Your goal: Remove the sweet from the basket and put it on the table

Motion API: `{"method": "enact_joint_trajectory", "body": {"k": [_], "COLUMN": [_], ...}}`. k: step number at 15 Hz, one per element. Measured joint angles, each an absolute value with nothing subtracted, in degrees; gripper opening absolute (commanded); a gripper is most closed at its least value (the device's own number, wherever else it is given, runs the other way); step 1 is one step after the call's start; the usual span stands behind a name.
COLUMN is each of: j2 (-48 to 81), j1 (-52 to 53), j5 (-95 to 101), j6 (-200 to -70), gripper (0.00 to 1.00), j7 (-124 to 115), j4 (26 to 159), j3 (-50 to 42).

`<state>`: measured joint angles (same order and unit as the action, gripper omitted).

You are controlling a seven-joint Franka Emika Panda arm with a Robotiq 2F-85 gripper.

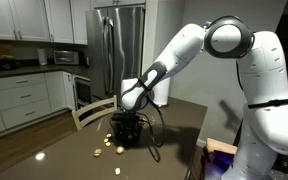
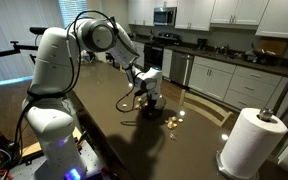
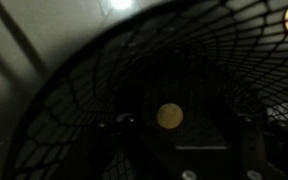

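The dark wire basket (image 1: 130, 129) stands on the glossy dark brown table (image 1: 179, 130), and both show in the other exterior view too, the basket (image 2: 150, 108) and the table (image 2: 124, 140). My gripper (image 1: 132, 112) reaches down into the basket from above (image 2: 149, 93). In the wrist view the basket mesh (image 3: 74, 90) fills the frame. A round gold sweet (image 3: 169, 116) lies on its bottom. My gripper (image 3: 180, 125) looks open, with its dark fingers on either side of the sweet and not touching it.
Several gold sweets (image 2: 170, 120) lie loose on the table beside the basket (image 1: 105, 147). A paper towel roll (image 2: 252, 140) stands at a table corner. A wooden chair (image 1: 89, 113) is at the far edge. Kitchen cabinets and a fridge (image 1: 119, 40) are behind.
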<state>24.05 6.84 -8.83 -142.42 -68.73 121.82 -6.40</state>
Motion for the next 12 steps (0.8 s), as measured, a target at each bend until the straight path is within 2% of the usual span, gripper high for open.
{"method": "enact_joint_trajectory", "body": {"k": [5,7,12], "j2": [23.64,23.6,23.6], "j1": [7.84,7.84,7.84], "j5": [-4.72,-3.72,-3.41], "j6": [-142.42,-142.42,-142.42], "gripper": [0.07,0.04,0.06], "j7": [-71.87,-72.6,-72.75], "j4": [121.8,121.8,121.8], "j3": [-7.16,-7.19,-7.32]}}
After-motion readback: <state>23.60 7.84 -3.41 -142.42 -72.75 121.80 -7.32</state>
